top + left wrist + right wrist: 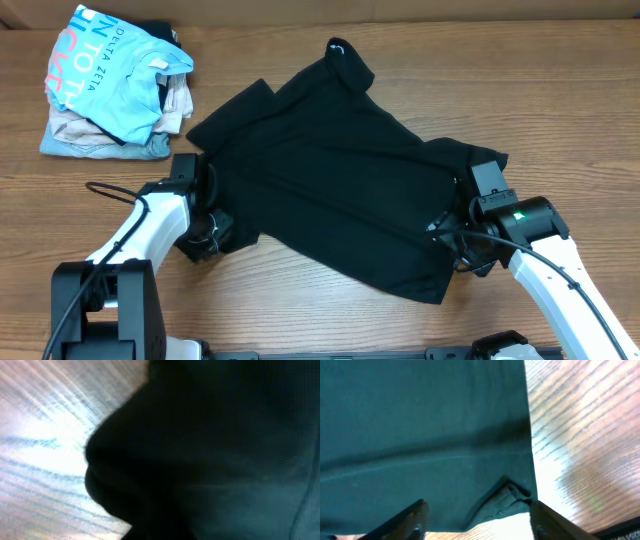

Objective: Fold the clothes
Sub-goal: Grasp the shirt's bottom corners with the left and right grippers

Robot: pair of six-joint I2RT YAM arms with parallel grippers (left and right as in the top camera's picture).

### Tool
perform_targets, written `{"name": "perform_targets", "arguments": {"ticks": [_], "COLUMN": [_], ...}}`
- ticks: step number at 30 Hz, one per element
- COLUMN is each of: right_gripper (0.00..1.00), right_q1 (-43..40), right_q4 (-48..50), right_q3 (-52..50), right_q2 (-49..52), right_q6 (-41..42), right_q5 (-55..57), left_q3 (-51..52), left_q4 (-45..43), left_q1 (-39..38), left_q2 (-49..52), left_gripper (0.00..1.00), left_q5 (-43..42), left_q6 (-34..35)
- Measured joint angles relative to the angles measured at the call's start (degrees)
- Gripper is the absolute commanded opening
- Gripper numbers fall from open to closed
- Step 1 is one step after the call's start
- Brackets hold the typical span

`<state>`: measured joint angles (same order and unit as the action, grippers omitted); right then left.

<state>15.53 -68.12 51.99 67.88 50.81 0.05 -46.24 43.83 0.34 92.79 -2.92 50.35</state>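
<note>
The black shirt (340, 170) lies spread on the wooden table, with its collar and a tiny white mark (338, 46) at the far side. My left gripper (208, 235) is at the shirt's near left corner. In the left wrist view, dark fabric (210, 450) fills most of the frame and hides the fingers. My right gripper (457, 240) is at the shirt's right edge. In the right wrist view its fingers (477, 506) are spread wide, with the hem (420, 425) and a small bunched fold of fabric between them.
A pile of other clothes sits at the far left. It has a light blue lettered T-shirt (110, 70) on top of beige folded garments (175, 105). Bare wood (560, 90) shows to the right of the shirt and along the front edge.
</note>
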Motion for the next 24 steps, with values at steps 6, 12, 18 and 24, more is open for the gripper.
{"name": "perform_targets", "arguments": {"ticks": [6,12,18,24], "right_gripper": [0.55,0.55,0.54,0.56], "right_q1": [-0.02,0.00,0.00,0.00], "right_q4": [-0.57,-0.35,4.50,9.22], "right_q3": [-1.49,-7.23,-13.25,-17.90], "right_q2": [0.02,0.04,0.24,0.28], "right_q6": [0.98,3.30,4.24,5.07], "right_q5": [-1.92,-6.14,-10.54,-13.31], "left_q3": [-0.63,-4.83,-16.41,-25.75], "left_q4": [0.33,5.51,10.84,12.59], "left_q1": [0.02,0.07,0.07,0.07], "left_q2": [0.37,2.67,3.08,3.08], "left_gripper": [0.04,0.04,0.04,0.04], "left_q5": [-0.04,0.59,1.20,1.29], "left_q6": [-5.11,-11.54,-18.08,-23.04]}}
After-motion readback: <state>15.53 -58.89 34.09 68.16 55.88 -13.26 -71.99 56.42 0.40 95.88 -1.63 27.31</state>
